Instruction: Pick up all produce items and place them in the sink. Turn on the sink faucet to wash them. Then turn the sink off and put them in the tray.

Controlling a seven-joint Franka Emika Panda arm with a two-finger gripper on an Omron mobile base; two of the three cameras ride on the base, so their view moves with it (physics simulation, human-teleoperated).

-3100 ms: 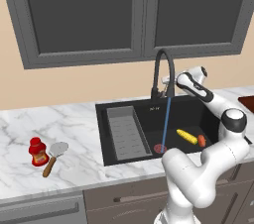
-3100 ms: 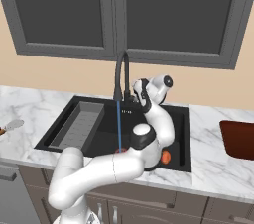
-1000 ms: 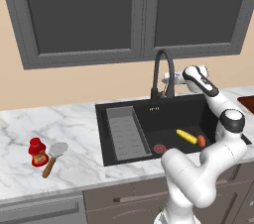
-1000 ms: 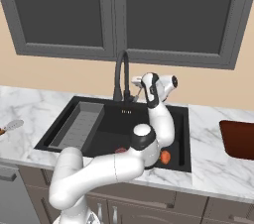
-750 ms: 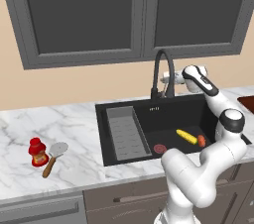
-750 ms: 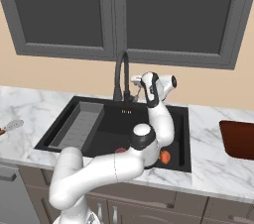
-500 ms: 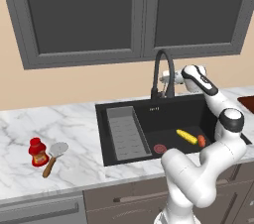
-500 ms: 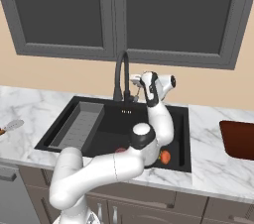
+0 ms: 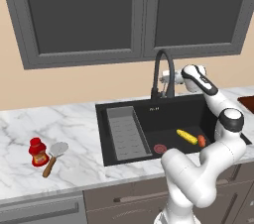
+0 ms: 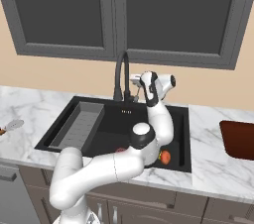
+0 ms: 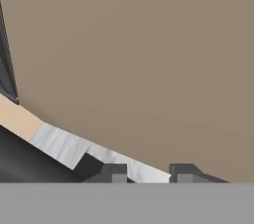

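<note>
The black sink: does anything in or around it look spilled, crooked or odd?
Nothing stands out. The yellow corn cob and orange-red vegetable lie loose in the matte-black sink; no water runs from the black gooseneck faucet.

Kitchen: sink (image 9: pixel 124 111), marble counter (image 9: pixel 64 139), cabinets (image 9: pixel 124 15)

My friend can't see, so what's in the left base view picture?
A white robot arm holds its end effector beside the black faucet over a black sink. A yellow corn cob and orange vegetable lie inside.

tray (image 10: pixel 239 140) cut by edge | spatula (image 10: pixel 10 127) cut by edge
</note>
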